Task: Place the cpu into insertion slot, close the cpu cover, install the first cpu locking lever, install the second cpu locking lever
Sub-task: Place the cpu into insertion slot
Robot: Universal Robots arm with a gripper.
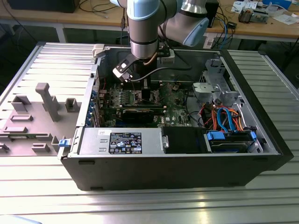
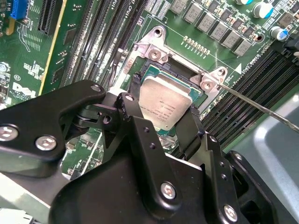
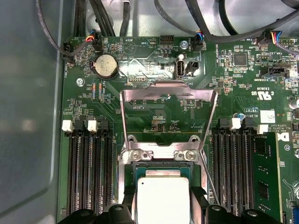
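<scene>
The gripper (image 2: 164,96) pinches the cpu (image 2: 163,107) by two opposite edges. This keeps it flat and squared over the insertion slot (image 3: 161,165) for level seating. The cpu cover (image 3: 168,89) stands swung open, so the slot is accessible. In the exterior view, the work sits upper centre, inside the computer case (image 1: 187,168).

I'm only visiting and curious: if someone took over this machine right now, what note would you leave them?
Gripper: shut on the small flat square grey-silver cpu, one finger at each side.
Cpu: at the black socket; I cannot tell whether it is fully seated.
Square silvery metal cpu cover: swung open, away from the socket.
Thin wire locking lever: free, not latched.
Done: cpu is at the slot.
Left: closing the cover, both levers.
</scene>
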